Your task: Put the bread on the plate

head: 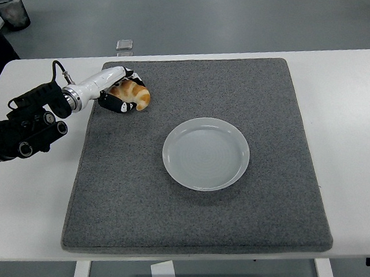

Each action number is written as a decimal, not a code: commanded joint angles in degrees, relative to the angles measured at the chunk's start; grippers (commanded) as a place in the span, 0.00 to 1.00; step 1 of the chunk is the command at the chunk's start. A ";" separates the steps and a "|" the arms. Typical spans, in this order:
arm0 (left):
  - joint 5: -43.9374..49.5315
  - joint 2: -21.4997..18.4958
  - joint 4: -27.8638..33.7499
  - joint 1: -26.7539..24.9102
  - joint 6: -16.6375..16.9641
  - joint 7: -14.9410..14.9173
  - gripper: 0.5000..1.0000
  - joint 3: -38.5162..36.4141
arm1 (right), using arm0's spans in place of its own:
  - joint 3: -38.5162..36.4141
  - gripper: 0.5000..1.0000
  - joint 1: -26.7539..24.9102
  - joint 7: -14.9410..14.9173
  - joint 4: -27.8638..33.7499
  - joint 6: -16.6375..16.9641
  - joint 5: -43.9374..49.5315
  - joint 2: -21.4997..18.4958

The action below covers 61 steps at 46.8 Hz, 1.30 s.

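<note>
A golden croissant (133,93) sits at the far left of the grey mat (196,196), inside my left hand (121,92). The hand's white and black fingers are curled around the bread from above and below, and the bread looks slightly raised off the mat. A white round plate (205,153) lies empty in the middle of the mat, to the right of and nearer than the hand. The right arm does not show.
The black left forearm (16,134) comes in from the left edge over the white table (343,98). A small clear object (123,44) lies on the floor beyond the far table edge.
</note>
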State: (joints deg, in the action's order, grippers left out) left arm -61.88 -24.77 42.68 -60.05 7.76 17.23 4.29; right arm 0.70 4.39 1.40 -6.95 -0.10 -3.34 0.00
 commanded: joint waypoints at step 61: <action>0.88 -13.29 28.24 -20.89 -12.24 -0.27 0.00 0.63 | 0.00 0.90 0.00 0.00 -0.08 0.01 0.00 0.00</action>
State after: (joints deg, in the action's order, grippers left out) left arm -60.87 -38.28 69.25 -80.53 -4.48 17.09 4.92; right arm 0.70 4.40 1.41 -6.95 -0.13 -3.32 0.00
